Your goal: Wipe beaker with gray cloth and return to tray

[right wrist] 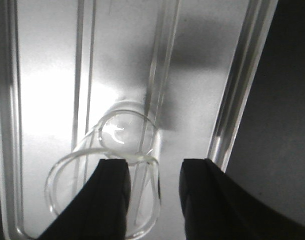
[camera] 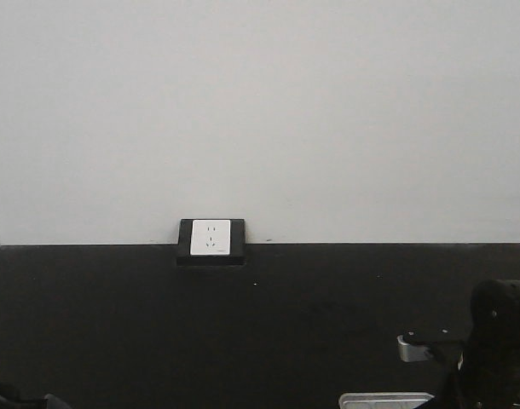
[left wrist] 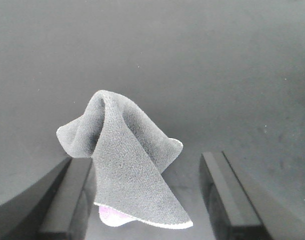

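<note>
- My right hand [right wrist: 152, 175] is down over the tray [right wrist: 237, 100], fingers apart, and the rolled rim of the beaker [right wrist: 105, 175] sits right at the tip of one finger [right wrist: 110, 187].
- Whether that finger touches the glass or just hangs above it, I can't quite say; the wrist view is too close and full of glare.
- The beaker stands in the tray, near its closer end, mouth up towards my camera.
- My left hand [left wrist: 145, 200] has its fingers spread wide too, with the gray cloth [left wrist: 127, 170] lying between them in a peaked heap on the dark surface [left wrist: 217, 75]. Nothing is clamped on it as far as I can see.
- Progress call: I can't tell from here whether the wipe is done. Either I'm about to lift the beaker out, or it's back in the tray and the job is nearly over. With both hands empty, I'd lean no further than that.
- Materials now: the beaker is thin clear glass, round, with a curled lip. Slippery stuff, I'd judge, and easy to tip.
- The tray is shiny silver metal, shallow, with long raised ridges along its base and a rounded corner.
- The cloth is thick, soft and fuzzy, plain light gray, with a paler edge and a hint of purple under its near corner.
- From the front view, only a corner of the tray [camera: 386, 398] peeks in at the bottom edge, with a wall socket [camera: 211, 238] behind.
</note>
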{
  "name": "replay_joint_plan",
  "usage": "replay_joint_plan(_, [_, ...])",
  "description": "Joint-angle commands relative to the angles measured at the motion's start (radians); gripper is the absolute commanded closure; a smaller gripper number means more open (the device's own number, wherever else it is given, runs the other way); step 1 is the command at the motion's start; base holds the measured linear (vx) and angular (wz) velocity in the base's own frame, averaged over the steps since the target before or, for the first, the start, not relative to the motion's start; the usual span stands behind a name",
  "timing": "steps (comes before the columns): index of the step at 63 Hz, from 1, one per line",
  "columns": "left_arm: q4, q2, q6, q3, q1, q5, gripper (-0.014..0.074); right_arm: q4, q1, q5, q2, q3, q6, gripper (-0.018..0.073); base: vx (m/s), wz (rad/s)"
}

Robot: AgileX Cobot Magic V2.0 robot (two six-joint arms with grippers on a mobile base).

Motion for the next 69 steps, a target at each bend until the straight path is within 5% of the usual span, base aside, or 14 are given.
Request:
replay_joint_plan(1, [-0.010,-0.016,-0.005,-0.027,0.001,-0.049,0.0059,-0.001,-0.006,0.022,-0.078,-0.028,-0.004,0.0192,0.00,0.00])
replay_joint_plan(16, [-0.010,-0.016,-0.005,-0.027,0.001,-0.049,0.0059,-0.005,-0.006,0.049,-0.230,-0.028,-0.004,0.0194,0.00,0.00])
replay_joint_plan(32, [0.053,-0.016,0.002,-0.026,0.001,-0.053,0.0100,0.071,-0.004,-0.151,-0.494,0.046,-0.012,0.0314,0.00,0.00])
replay_joint_plan(46, [0.068,-0.076,0.065,-0.026,0.001,-0.128,0.0358,0.078,-0.004,-0.362,-0.759,0.273,-0.012,0.0567,0.00,0.00])
replay_joint_plan(56, [0.068,-0.165,0.065,-0.026,0.001,-0.211,0.0596,0.090,-0.004,-0.404,-0.877,0.357,-0.008,0.0573,0.00,0.00])
replay_joint_plan(69, [0.068,-0.233,0.065,-0.026,0.001,-0.243,0.0604,0.159,-0.004,-0.373,-0.952,0.372,-0.008,0.0571,0.00,0.00])
